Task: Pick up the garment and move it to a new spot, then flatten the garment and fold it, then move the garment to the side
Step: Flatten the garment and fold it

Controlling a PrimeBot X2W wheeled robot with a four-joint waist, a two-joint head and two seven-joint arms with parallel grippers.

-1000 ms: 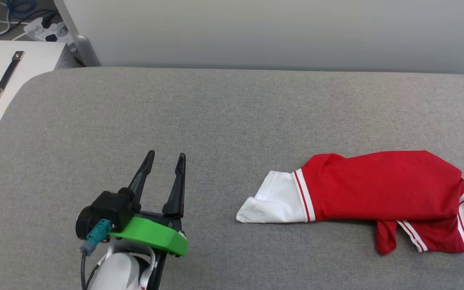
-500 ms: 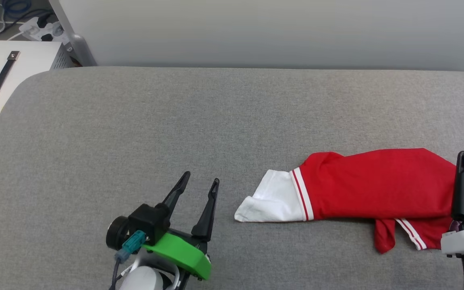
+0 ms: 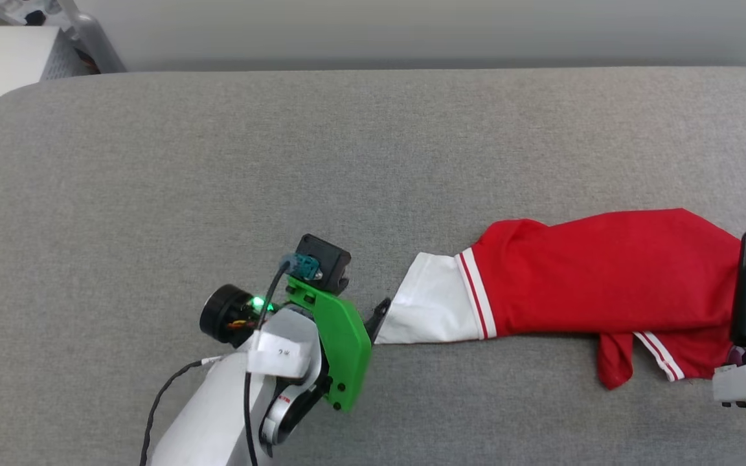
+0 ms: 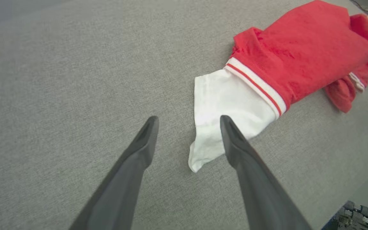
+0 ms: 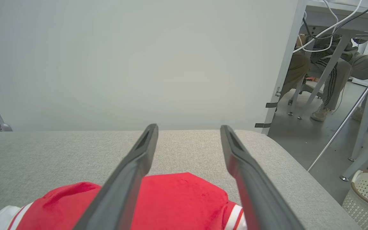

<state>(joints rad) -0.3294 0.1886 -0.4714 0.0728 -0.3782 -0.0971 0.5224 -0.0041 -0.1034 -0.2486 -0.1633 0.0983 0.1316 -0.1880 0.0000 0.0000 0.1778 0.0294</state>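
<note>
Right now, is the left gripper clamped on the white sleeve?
No. In the left wrist view the left gripper stands wide open, and the white sleeve lies unpinched on the grey surface.

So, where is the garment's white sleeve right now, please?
The white sleeve lies on the grey surface right of centre in the head view, at the garment's left end, beside the left gripper.
</note>
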